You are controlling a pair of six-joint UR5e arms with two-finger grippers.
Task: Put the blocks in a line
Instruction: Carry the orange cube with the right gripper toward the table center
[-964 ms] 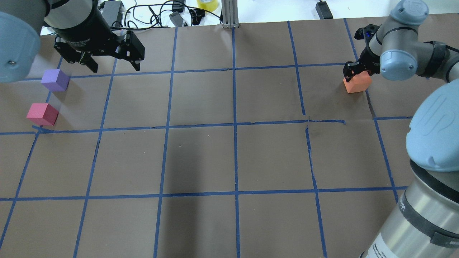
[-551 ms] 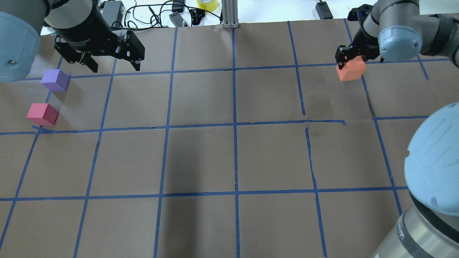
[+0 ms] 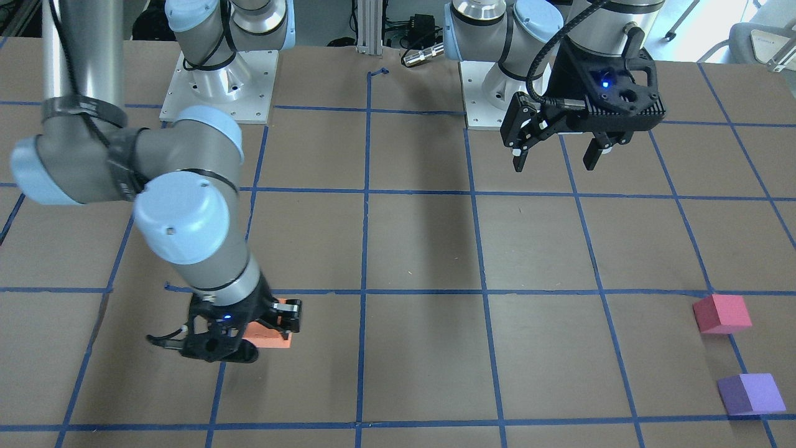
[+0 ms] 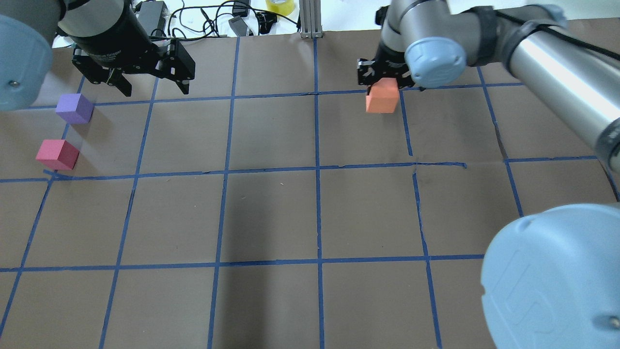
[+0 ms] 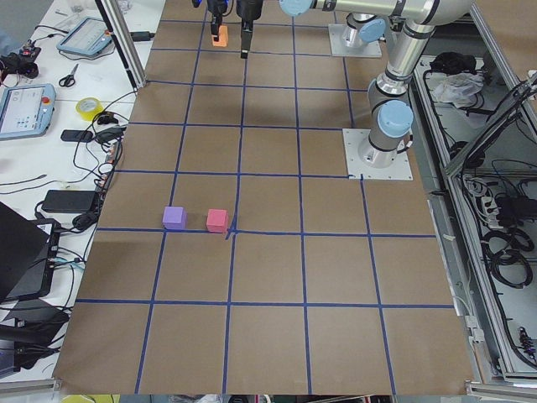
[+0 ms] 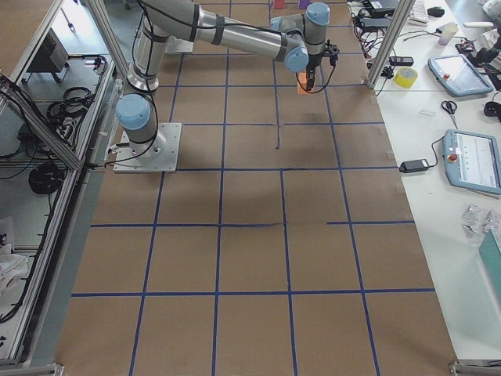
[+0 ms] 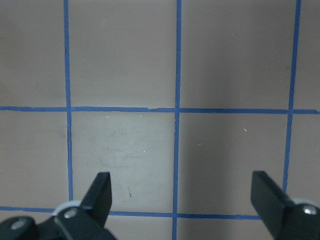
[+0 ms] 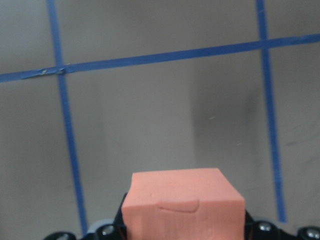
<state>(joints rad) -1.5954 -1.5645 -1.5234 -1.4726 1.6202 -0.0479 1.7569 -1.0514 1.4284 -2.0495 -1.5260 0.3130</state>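
My right gripper point(image 4: 382, 92) is shut on the orange block point(image 4: 382, 100) and holds it well above the table, in the far half right of centre. The block fills the bottom of the right wrist view point(image 8: 182, 205) and shows in the front view point(image 3: 273, 339) under the gripper point(image 3: 267, 330). My left gripper point(image 4: 156, 90) is open and empty, hovering at the far left; its fingers point(image 7: 100, 192) frame bare table. The purple block point(image 4: 74, 108) and the pinkish-red block point(image 4: 57, 154) sit side by side at the left edge, a little left of and nearer than the left gripper.
The table is brown with a grid of blue tape point(image 4: 317, 169). Cables, a power brick point(image 4: 152, 12), a yellow tape roll point(image 4: 280, 5) and an aluminium post point(image 4: 310, 19) lie past the far edge. The arm bases point(image 3: 217, 81) stand on the robot's side.
My right arm has carried the orange block leftward along the far part of the table, from near the right edge to just right of centre. The left arm and the other two blocks have not moved.
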